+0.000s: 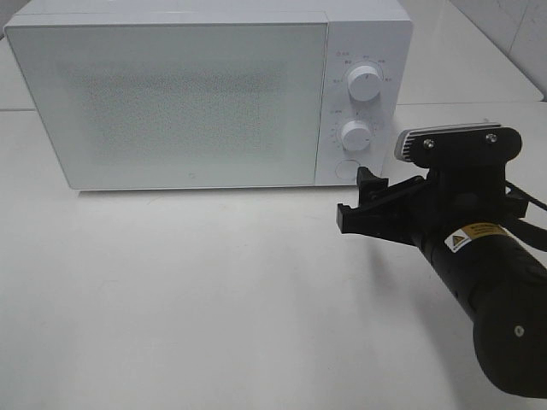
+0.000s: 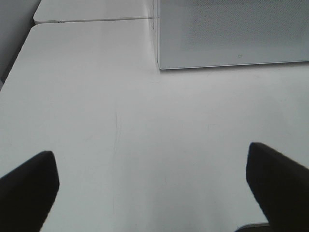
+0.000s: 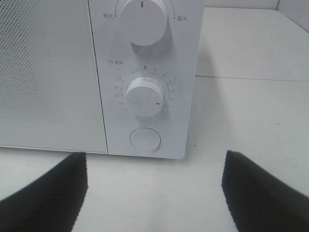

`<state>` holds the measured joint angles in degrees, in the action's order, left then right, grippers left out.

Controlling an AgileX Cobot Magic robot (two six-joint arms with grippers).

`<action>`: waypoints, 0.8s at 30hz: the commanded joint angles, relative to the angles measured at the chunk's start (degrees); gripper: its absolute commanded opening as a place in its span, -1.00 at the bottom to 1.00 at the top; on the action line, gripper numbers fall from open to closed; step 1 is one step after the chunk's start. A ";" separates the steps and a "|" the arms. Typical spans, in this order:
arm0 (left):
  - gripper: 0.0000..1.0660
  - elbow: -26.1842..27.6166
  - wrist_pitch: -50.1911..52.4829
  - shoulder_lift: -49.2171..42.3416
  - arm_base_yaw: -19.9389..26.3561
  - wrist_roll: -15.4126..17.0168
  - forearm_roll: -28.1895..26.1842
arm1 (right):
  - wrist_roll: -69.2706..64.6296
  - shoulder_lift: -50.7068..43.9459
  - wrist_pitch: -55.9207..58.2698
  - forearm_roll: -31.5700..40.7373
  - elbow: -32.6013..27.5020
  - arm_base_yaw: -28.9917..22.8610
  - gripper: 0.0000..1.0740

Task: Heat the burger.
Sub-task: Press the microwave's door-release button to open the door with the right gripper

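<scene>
The burger is out of view in every frame. A white microwave stands at the back of the table with its door shut; its speckled window hides the inside. My right gripper is open and empty just in front of the control panel, level with the round door button below the timer knob. In the right wrist view the right gripper has its two dark fingers wide apart. My left gripper hangs open and empty over bare table, short of the microwave's front left corner.
The microwave's upper power knob sits above the timer knob. White table stretches in front of the microwave. A table seam runs along the far left, behind the oven's side.
</scene>
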<state>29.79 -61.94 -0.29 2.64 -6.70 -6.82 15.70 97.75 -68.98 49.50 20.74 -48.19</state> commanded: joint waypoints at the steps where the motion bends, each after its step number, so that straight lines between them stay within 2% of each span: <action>1: 0.83 -0.23 0.52 -0.97 -0.06 0.00 -0.11 | -5.04 0.06 -3.50 -0.17 0.57 -0.23 0.40; 4: 0.83 -0.23 0.52 -0.97 -0.06 0.00 -0.11 | -12.78 0.06 -3.50 -0.17 0.57 -0.23 0.40; 5: 0.83 -0.23 0.52 -0.97 -0.06 0.00 -0.11 | -19.31 0.06 -3.50 -0.17 0.57 -0.23 0.39; 6: 0.83 -0.23 0.52 -0.97 -0.06 0.00 -0.11 | -19.31 0.06 -3.50 -0.17 0.57 -0.23 0.39; 8: 0.83 -0.23 0.52 -0.97 -0.06 0.00 -0.11 | -30.42 0.06 -3.50 -0.17 0.52 -0.23 0.36; 9: 0.83 -0.23 0.52 -0.97 -0.06 0.00 -0.11 | -30.42 0.06 -3.50 -0.17 0.52 -0.23 0.36; 11: 0.83 -0.23 0.52 -0.97 -0.06 0.00 -0.11 | -41.42 0.06 -3.15 -0.17 0.52 -0.23 0.30; 13: 0.83 -0.23 0.52 -0.97 -0.06 0.00 -0.11 | -44.69 0.06 -3.09 -0.17 0.46 -0.23 0.27; 14: 0.83 -0.23 0.52 -0.97 -0.06 0.00 -0.11 | -53.00 0.06 -2.75 -0.17 0.46 -0.23 0.21; 17: 0.83 -0.23 0.52 -0.97 -0.06 0.00 -0.11 | -57.07 0.06 -2.69 -0.17 0.46 -0.23 0.17; 19: 0.83 -0.23 0.52 -0.97 -0.06 0.00 -0.11 | -70.19 0.06 -0.92 -0.17 0.46 -0.23 -0.03; 22: 0.83 -0.23 0.52 -0.97 -0.06 0.00 -0.11 | -75.06 0.06 0.46 -0.17 0.46 -0.23 -0.09; 24: 0.83 -0.23 0.52 -0.97 -0.06 0.00 -0.11 | -81.88 0.06 2.23 -0.17 0.46 -0.23 -0.37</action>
<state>29.79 -61.94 -0.29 2.64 -6.70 -6.82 -59.47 97.75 -68.12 49.50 20.74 -48.19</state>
